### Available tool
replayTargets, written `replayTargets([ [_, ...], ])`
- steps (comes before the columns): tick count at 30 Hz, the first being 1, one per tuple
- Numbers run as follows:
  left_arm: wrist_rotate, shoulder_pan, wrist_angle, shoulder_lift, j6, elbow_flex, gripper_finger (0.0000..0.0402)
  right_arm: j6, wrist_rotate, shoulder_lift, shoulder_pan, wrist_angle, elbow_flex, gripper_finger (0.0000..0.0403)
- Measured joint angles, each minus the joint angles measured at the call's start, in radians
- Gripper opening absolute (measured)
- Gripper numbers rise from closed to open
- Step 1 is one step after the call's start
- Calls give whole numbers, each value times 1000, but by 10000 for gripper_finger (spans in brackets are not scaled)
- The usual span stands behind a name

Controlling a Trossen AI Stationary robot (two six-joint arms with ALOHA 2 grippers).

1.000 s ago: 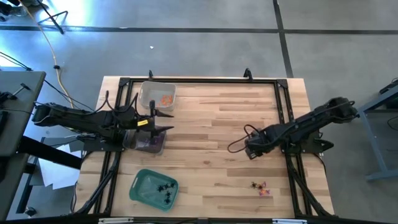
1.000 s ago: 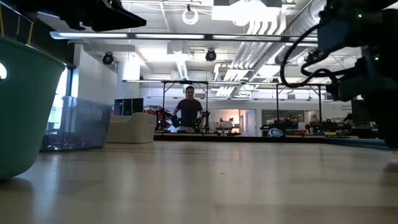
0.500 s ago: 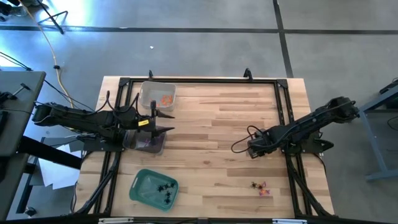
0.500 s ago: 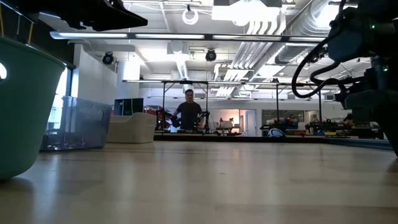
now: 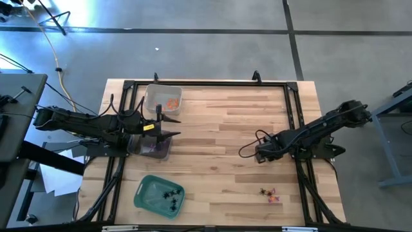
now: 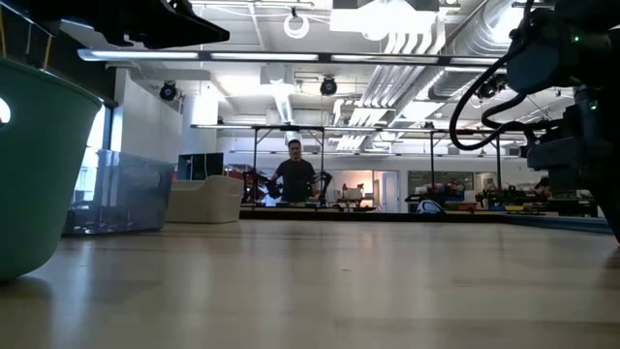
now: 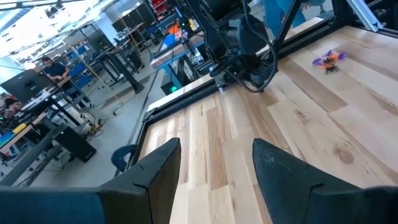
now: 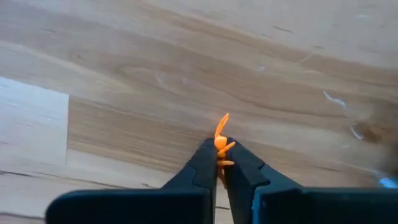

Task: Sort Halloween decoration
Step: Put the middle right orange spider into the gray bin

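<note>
Sorting looks well along but not finished. In the high view, the clear plastic tray [image 5: 163, 100] at the far left of the pale wooden tabletop [image 5: 219, 129] holds a cluster of small orange plastic trinkets [image 5: 171, 102], the second clear tray [image 5: 155, 147] just nearer holds something dark purple, partly hidden under the left arm, and the rectangular green plastic tray [image 5: 158, 194] at the near left corner holds several black spider-like trinkets [image 5: 170, 196]. A small mixed clump of unsorted trinkets [image 5: 270, 194] lies near the right front corner of the tabletop, well apart from all three trays, so by my judgement those pieces are what is left.

The right gripper [image 8: 220, 163] sits low over the tabletop at mid-right, its fingers pinched together on one tiny orange trinket [image 8: 221, 142] that sticks out beyond the tips; this piece presumably belongs with the orange ones across the table. The left gripper [image 7: 214, 165] hangs above the two clear trays with its fingers partly open and nothing between them.

Only the right wrist view shows the orange piece in the grip (from above, the gripper is just a dark shape and the trinket cannot be made out). The left wrist view shows the leftover clump as purple and orange against the wood, colours barely readable from above. The low view shows the green tray's wall and the right arm, but no trinkets; a person stands far back in the room.
</note>
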Motion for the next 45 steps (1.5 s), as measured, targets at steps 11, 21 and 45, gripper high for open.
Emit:
replayTargets([
  [11, 13, 0, -7, 0, -8, 0, 186, -266, 363, 3, -70, 157, 189, 2],
  [21, 58, 0, -21, 0, -34, 0, 186, -891, 439, 6, -207, 481, 415, 1],
  [45, 71, 0, -136, -102, -25, 0, 186, -1347, 43, 685, -578, 965, 875, 1],
])
